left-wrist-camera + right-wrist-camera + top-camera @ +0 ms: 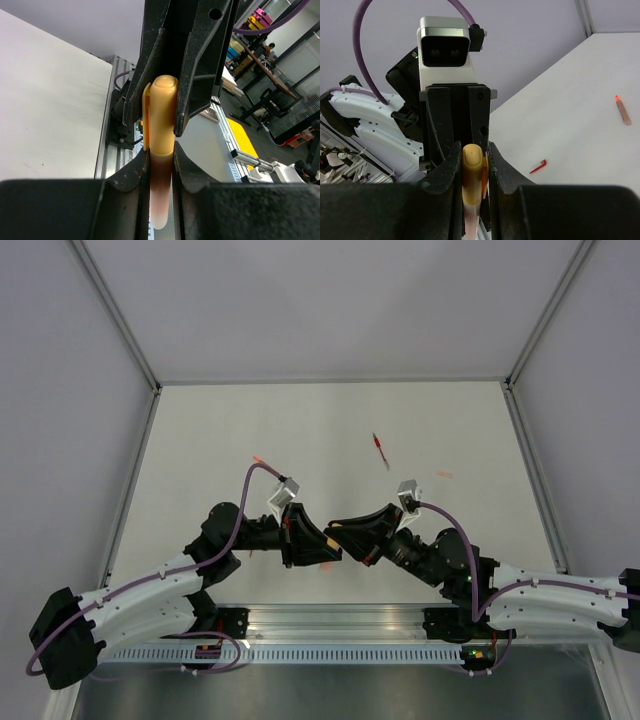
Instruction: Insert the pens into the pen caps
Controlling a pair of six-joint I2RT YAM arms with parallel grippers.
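Between the facing jaws, the orange pen (161, 200) is clamped narrowly by the left gripper (161, 162) and the orange cap (162, 115) by the right gripper (473, 152). Both lie on one axis running crosswise to each tool, cap over tip, seating depth undetermined.

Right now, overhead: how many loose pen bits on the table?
4: a red pen just right of centre, a small pink-red bit left of it, a small orange bit to its right, another red bit by the left arm. Others may be hidden.

Pen (160, 200) between left tool (161, 157), right tool (473, 150)
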